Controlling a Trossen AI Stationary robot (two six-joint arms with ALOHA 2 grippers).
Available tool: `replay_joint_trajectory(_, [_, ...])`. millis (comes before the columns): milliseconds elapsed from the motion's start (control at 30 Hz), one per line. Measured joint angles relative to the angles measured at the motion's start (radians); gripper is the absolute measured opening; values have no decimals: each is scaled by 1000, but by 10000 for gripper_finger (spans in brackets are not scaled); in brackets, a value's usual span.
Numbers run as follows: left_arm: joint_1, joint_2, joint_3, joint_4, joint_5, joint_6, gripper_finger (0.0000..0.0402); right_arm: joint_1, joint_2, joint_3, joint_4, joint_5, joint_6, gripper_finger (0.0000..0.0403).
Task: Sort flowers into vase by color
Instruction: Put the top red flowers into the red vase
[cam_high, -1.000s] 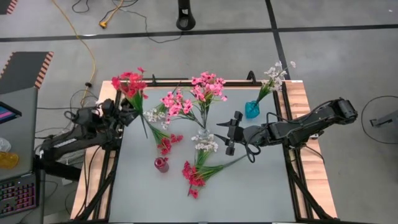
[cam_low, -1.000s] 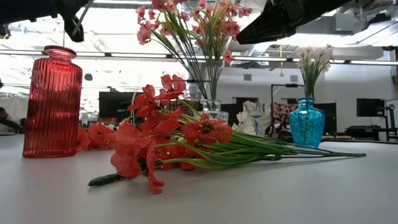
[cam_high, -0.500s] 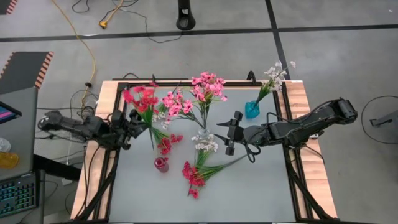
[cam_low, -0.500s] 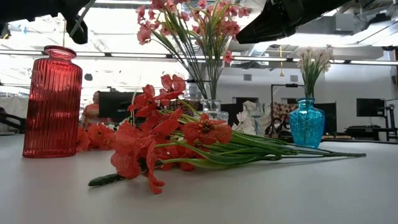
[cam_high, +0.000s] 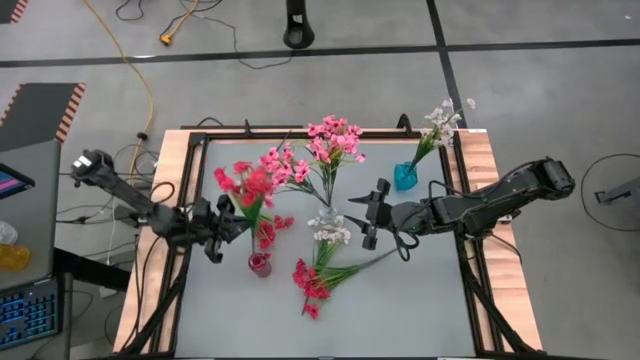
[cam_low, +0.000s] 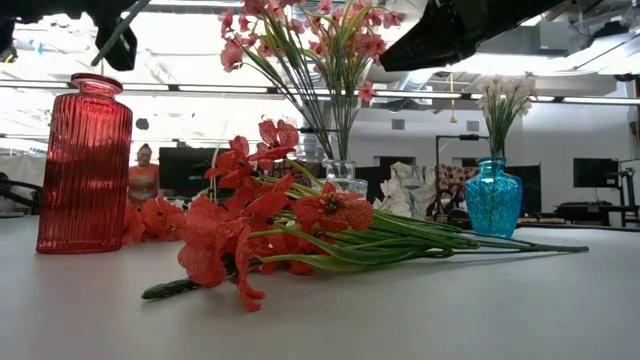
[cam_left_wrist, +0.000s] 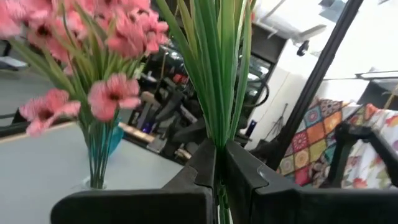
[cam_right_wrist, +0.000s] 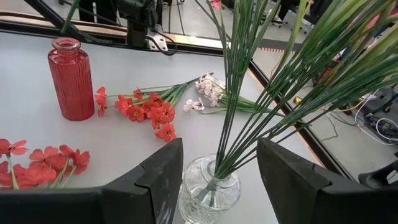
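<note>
My left gripper (cam_high: 226, 230) is shut on a red-flowered sprig (cam_high: 245, 185) held above the table, just left of the red vase (cam_high: 259, 264). My right gripper (cam_high: 365, 215) stands open. Its fingers are above and to the right of the clear vase (cam_right_wrist: 208, 186) without touching it. That vase holds pink flowers (cam_high: 335, 140). A blue vase (cam_high: 405, 176) at the far right holds white flowers (cam_high: 440, 120). More red flowers (cam_high: 312, 280) and white flowers (cam_high: 330, 233) lie flat on the table. My left gripper pinches the sprig's bundled green stems (cam_left_wrist: 216, 146) between its two fingers, low on the stems. The stems rise past the fingertips and the red blossoms (cam_high: 250, 180) stand beyond the gripper toward the table's far edge. The sprig is lifted clear of the table.
A second small bunch of red flowers (cam_high: 268, 232) lies between the red vase and the clear vase. A black frame (cam_high: 300, 130) and wooden strips border the table. In the low view a person (cam_low: 143, 180) stands in the room beyond.
My left gripper has carried the red sprig from the table's far left corner toward the near edge and slightly right, ending beside the red vase. The arm has swung round as it went. The sprig has stayed in the shut fingers, clear of the table.
</note>
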Motion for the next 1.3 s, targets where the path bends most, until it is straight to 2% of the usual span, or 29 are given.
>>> replay_joint_trajectory(167, [-52,93,0,98,-82,70,0,0,0,0,-4,0,1,233])
replay_joint_trajectory(433, [-77,152,0,129,-87,120,0,0,0,0,-4,-1,2,233])
replay_joint_trajectory(833, [-92,170,0,39,29,141,0,0,0,0,-4,-1,2,233])
replay_joint_trajectory(1100, [-92,170,0,-82,35,140,0,0,0,0,-4,-2,0,233])
replay_joint_trajectory(1300, [-92,170,0,-95,35,142,0,0,0,0,-4,-2,0,233])
